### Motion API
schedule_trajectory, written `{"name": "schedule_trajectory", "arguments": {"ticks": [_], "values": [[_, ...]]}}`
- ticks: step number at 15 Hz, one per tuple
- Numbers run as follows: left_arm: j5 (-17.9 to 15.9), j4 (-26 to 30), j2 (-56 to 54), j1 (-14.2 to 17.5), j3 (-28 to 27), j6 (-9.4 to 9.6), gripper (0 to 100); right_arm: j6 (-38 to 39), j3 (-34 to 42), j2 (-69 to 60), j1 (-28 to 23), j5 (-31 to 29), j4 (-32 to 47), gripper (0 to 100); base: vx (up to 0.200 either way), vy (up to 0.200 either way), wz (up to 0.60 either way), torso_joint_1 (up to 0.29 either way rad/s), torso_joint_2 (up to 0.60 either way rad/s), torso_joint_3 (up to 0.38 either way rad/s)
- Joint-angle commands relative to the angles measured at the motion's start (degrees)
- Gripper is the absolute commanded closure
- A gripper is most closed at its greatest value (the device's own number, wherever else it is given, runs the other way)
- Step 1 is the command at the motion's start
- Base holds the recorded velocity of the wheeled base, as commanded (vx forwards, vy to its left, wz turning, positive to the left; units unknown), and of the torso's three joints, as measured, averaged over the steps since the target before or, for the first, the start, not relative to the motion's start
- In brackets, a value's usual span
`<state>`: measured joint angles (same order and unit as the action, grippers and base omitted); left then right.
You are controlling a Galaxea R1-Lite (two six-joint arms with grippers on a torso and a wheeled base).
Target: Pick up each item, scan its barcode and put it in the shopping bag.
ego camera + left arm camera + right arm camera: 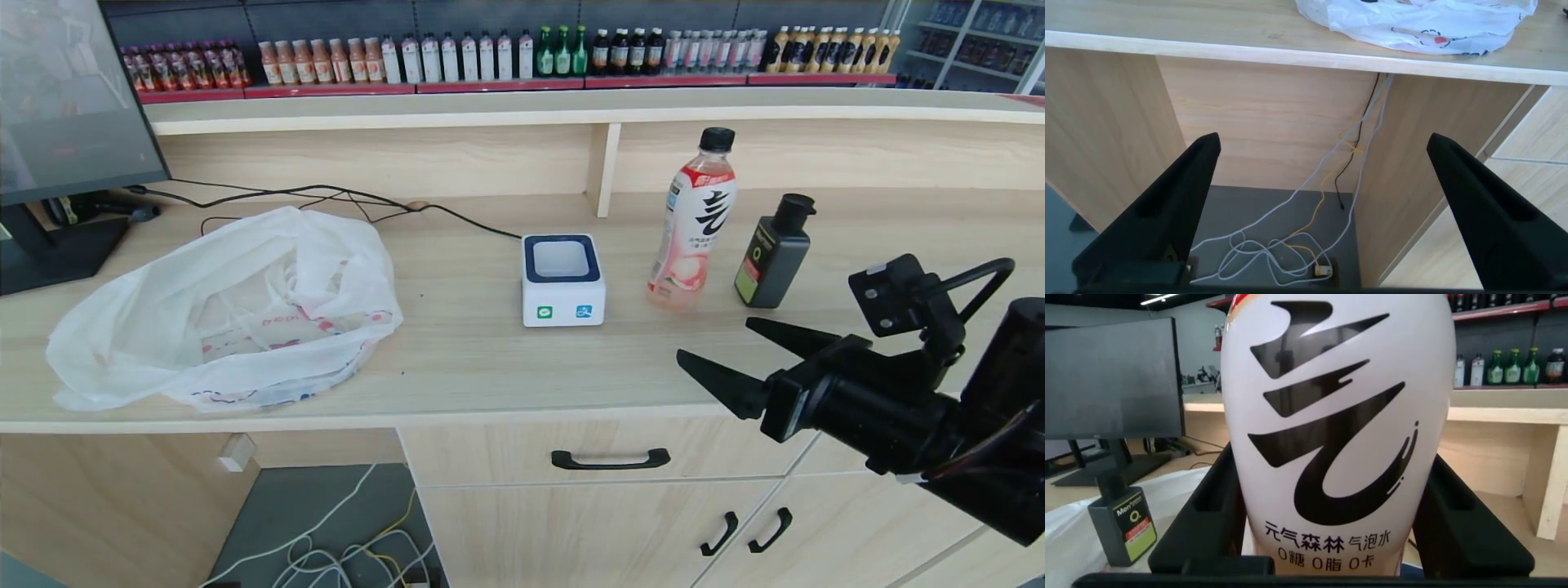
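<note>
A tall pink-and-white drink bottle [692, 229] with a black cap stands upright on the wooden counter [465, 359]. A squat dark bottle [774, 253] stands just to its right. The white scanner box [562, 279] sits mid-counter, and the open white shopping bag [229, 310] lies to its left. My right gripper [712, 336] is open over the counter's front edge, in front of the bottles and apart from them, pointing left. In the right wrist view the drink bottle [1343, 433] looms between the dark fingers [1204, 514], with the dark bottle [1123, 527] beside it. My left gripper [1323, 139] is open in front of the counter, facing the gap below its edge.
A monitor [73, 90] stands at the back left with black cables [326, 196] trailing across the counter. A raised ledge and a divider [602, 167] back the counter. Drawers with black handles [610, 460] are below, and loose cables [1282, 245] lie on the floor.
</note>
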<state>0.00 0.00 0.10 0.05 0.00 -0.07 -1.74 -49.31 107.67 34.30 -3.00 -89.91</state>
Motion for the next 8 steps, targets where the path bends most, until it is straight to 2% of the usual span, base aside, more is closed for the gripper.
{"name": "schedule_trajectory", "arguments": {"ticks": [1,8], "values": [[0.0,0.0,0.0,0.0,0.0,-0.01,0,0.0,-0.1,0.5,-0.1,0.0,-0.1,100,0.000,0.200,0.00,-0.002,0.00,0.002],[0.0,0.0,0.0,0.0,0.0,-0.10,0,0.1,-0.1,1.3,-0.8,0.0,-0.1,100,0.000,0.200,0.00,0.003,0.00,0.005]]}}
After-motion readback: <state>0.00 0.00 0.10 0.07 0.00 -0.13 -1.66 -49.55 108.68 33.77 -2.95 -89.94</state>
